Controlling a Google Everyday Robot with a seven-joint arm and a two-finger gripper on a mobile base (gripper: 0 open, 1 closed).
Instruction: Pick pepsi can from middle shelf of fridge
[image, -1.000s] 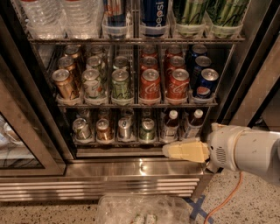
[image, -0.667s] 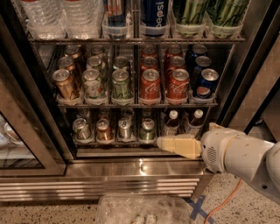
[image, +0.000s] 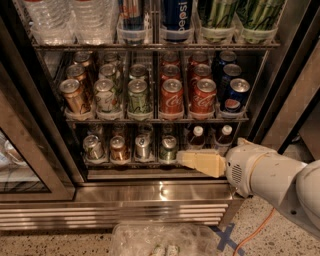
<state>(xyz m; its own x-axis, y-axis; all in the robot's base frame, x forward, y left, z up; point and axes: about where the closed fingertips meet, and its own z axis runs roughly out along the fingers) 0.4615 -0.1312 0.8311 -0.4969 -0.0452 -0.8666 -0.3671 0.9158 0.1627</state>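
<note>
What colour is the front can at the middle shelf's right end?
Dark blue pepsi can, camera view; gripper is lower, by the bottom shelf.

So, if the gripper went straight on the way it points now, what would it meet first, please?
Probably the greenish can on the bottom shelf: the gripper points left at that rack's level, its tip beside that can, well below the pepsi can. Depth is unclear; it might pass in front.

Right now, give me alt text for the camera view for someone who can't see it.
The gripper hovers low in front of the fridge's bottom rack, below the middle shelf. The pepsi can stands untouched at that shelf's right end, beside red Coca-Cola cans.
</note>
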